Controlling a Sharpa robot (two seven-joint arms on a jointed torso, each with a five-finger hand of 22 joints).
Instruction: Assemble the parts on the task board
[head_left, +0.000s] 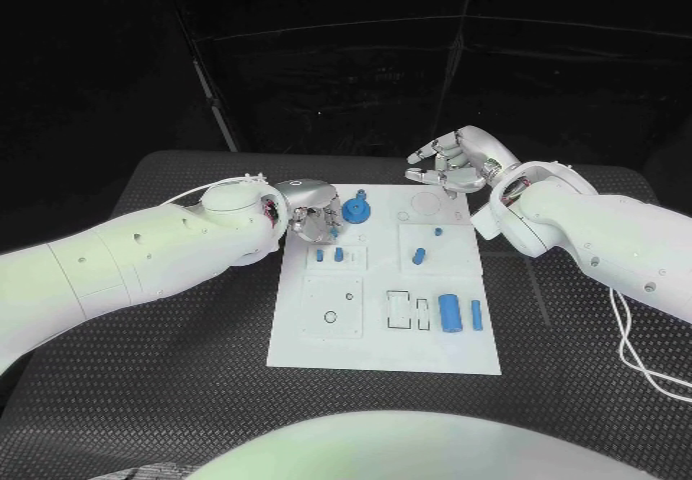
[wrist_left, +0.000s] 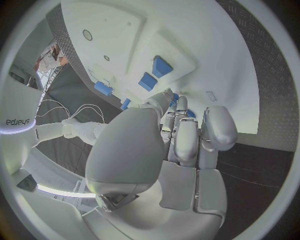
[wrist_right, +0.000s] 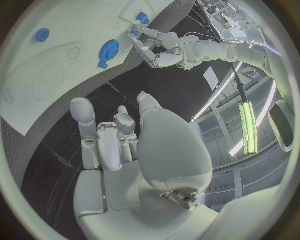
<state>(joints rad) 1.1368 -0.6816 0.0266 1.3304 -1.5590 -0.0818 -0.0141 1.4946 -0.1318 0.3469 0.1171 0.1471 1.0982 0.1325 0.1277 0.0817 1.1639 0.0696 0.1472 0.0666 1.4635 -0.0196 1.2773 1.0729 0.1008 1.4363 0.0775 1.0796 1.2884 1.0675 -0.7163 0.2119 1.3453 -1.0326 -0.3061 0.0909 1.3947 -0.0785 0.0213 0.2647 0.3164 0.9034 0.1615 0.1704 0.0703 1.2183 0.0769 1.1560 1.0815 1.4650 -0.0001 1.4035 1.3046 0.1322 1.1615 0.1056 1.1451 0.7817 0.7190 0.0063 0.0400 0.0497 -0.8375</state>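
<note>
The white task board (head_left: 378, 335) lies in the middle of the table. A blue gear (head_left: 356, 210) sits near its far left corner, also seen in the right wrist view (wrist_right: 110, 50). My left hand (head_left: 315, 214) hangs just left of the gear, fingertips just above the board, pinching a small blue part (wrist_left: 175, 98). Two short blue pieces (head_left: 329, 255) stand in a block just in front of it. A blue peg (head_left: 418, 256), a blue cylinder (head_left: 450, 313) and a thin blue bar (head_left: 476, 315) sit on the board's right half. My right hand (head_left: 454, 160) hovers over the far right corner, holding nothing.
The board lies on a black ribbed mat (head_left: 173, 380) with bare room on both sides. Round and rectangular recesses (head_left: 404, 308) mark the board's near half. A white cable (head_left: 635, 350) trails along the table's right edge.
</note>
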